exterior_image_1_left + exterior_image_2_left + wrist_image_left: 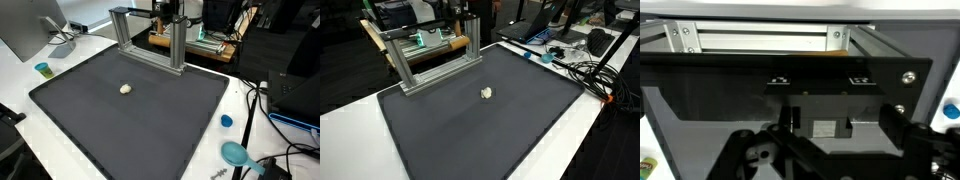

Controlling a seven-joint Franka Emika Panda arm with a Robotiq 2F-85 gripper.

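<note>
White lump point(125, 88) — well apart from fingers point(908, 140)

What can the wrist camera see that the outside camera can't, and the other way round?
Only the wrist view shows the tool from close up, with its dark fingers spread wide apart. Only an exterior view shows the small pale lump lying on the dark mat, and the monitor at the table's corner. Both show the metal frame.

White table point(14, 92), dark mat point(130, 125) — small pale lump point(125, 88), aluminium frame point(178, 45)
</note>
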